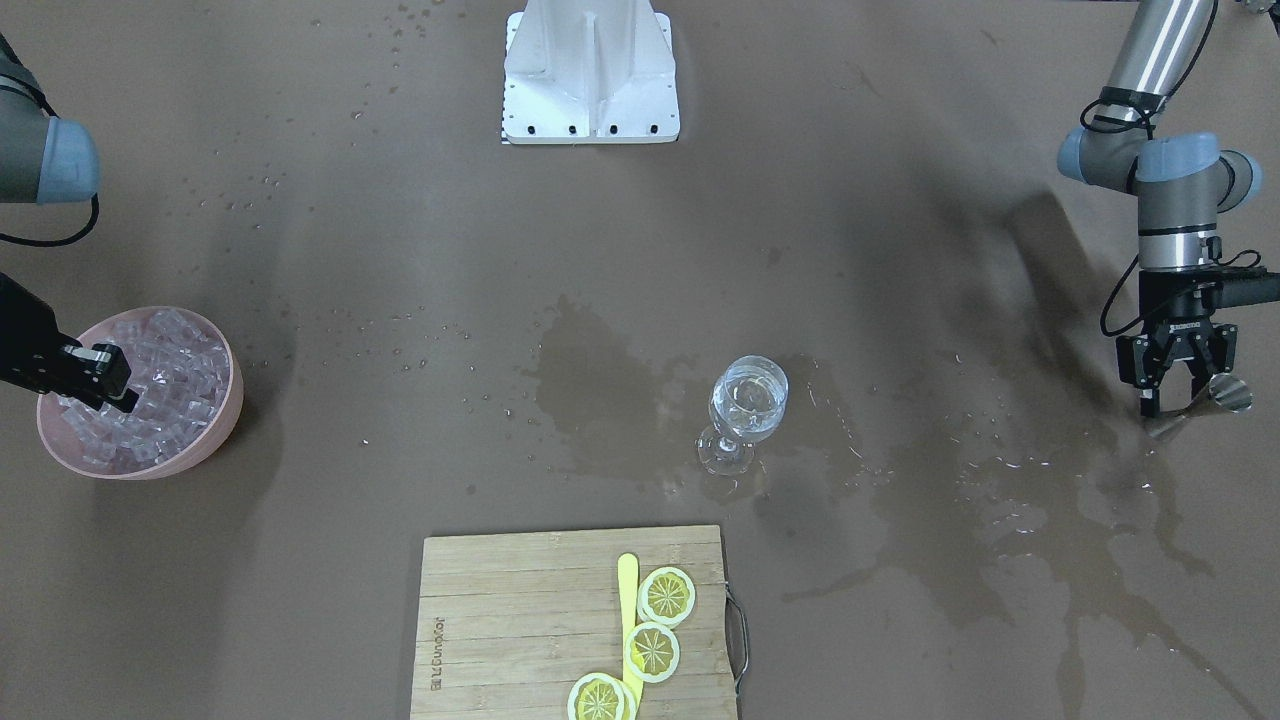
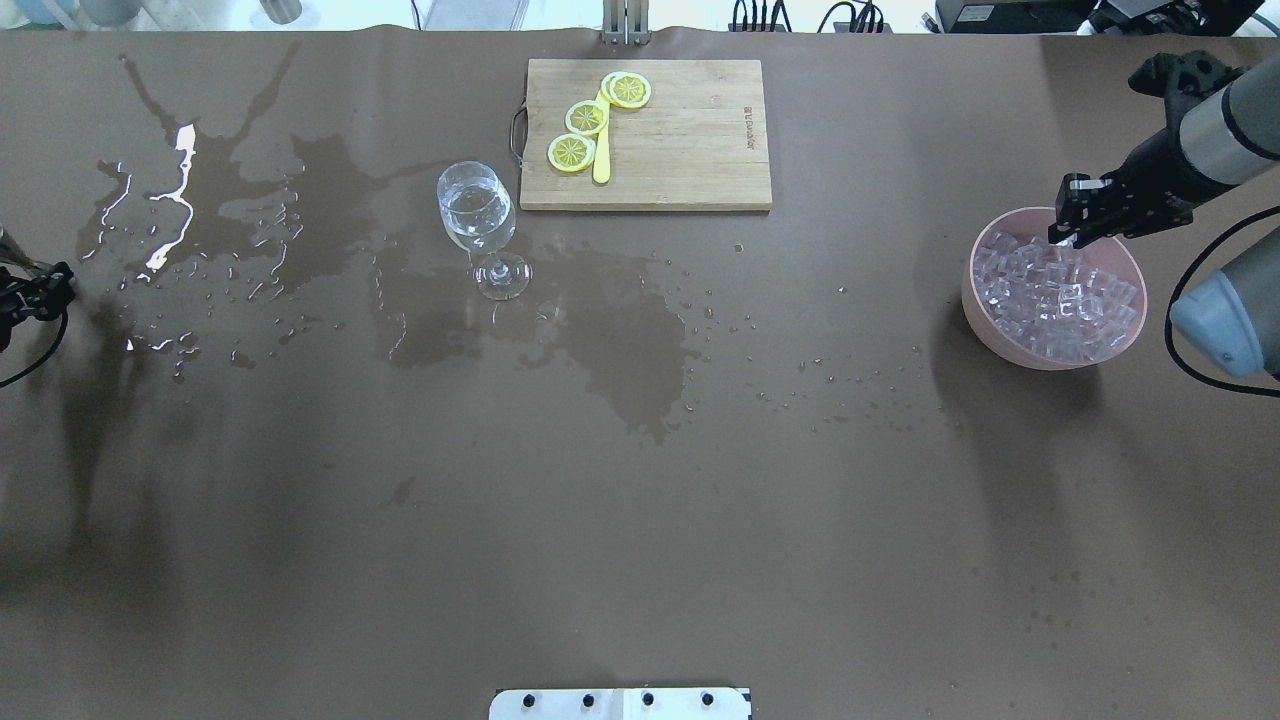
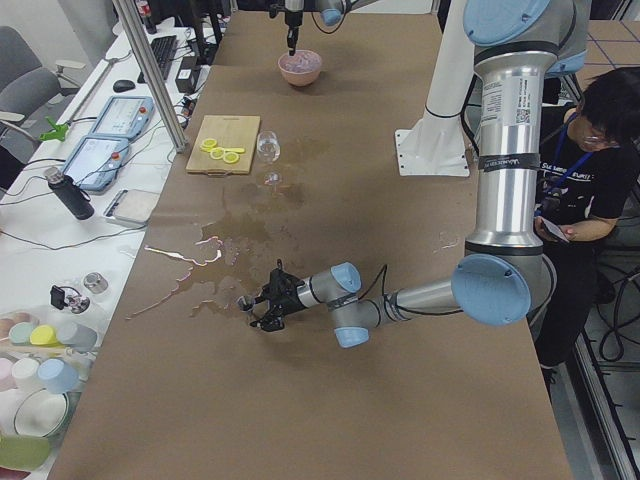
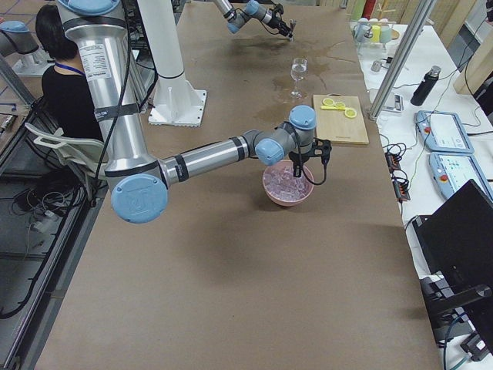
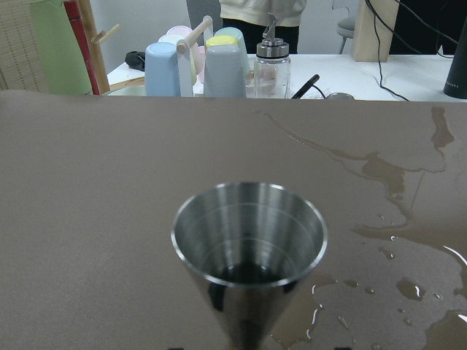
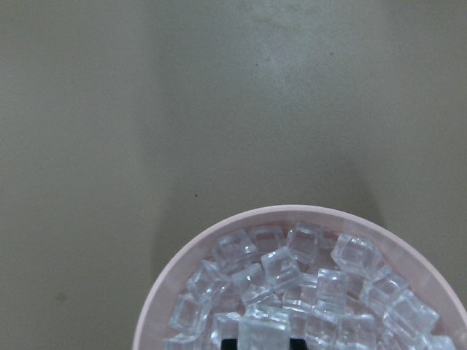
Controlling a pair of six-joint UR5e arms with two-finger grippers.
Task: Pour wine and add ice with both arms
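My right claw [image 2: 1062,238], clamped on a clear ice cube [image 6: 263,334], has the stemmed wine glass [image 2: 478,210] far to its left; my left claw [image 1: 1178,398] is open around a steel jigger [image 5: 248,248].

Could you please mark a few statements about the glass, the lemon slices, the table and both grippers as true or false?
1. The wine glass stands upright with clear liquid in it. True.
2. The right gripper hangs over the wine glass. False: it is down at the pink bowl of ice.
3. The left gripper is open around a metal cup. True.
4. The lemon slices are in the glass. False: they lie on the cutting board.
5. The table is dry. False: wet patches spread across it.
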